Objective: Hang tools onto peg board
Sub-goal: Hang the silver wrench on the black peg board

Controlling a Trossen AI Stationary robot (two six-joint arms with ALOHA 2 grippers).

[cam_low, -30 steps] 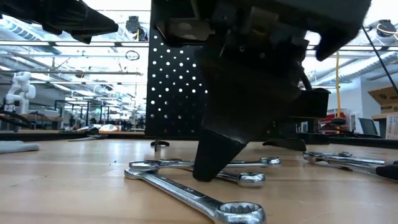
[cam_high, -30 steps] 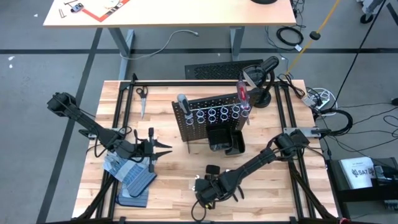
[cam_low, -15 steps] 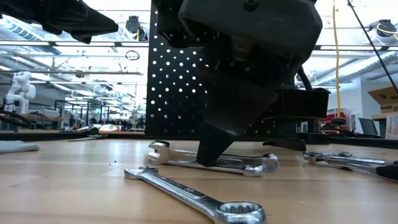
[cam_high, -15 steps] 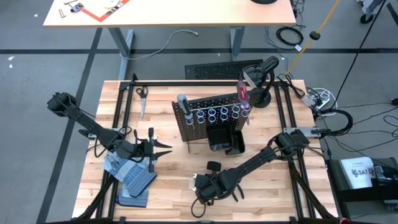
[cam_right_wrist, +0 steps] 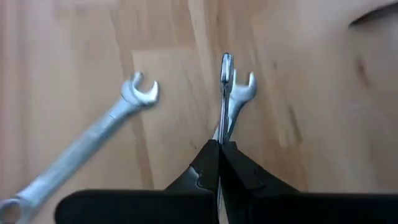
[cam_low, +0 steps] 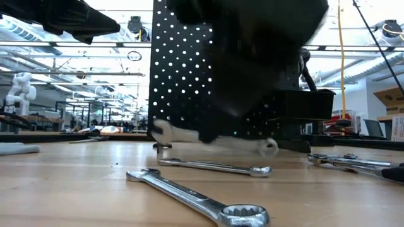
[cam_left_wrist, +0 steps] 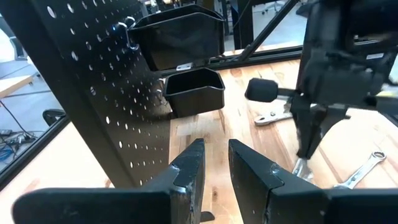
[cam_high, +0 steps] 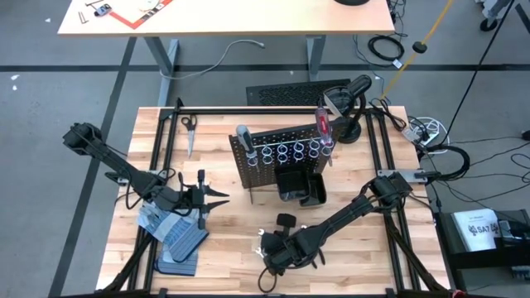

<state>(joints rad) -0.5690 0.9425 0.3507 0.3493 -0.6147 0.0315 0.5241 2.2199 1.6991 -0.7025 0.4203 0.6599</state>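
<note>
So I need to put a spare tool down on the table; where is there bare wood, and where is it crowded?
Bare wood lies between the scissors and the peg board, and along the near right edge beyond the right gripper. Crowded: the near middle, where that gripper holds a wrench above two others, and the near left, with the gloves under the left gripper.

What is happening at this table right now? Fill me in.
The right gripper is shut on a silver wrench, held clear of the wooden table, where two more wrenches lie. The peg board already holds two screwdrivers. The left gripper waits beside the board, holding nothing.
</note>
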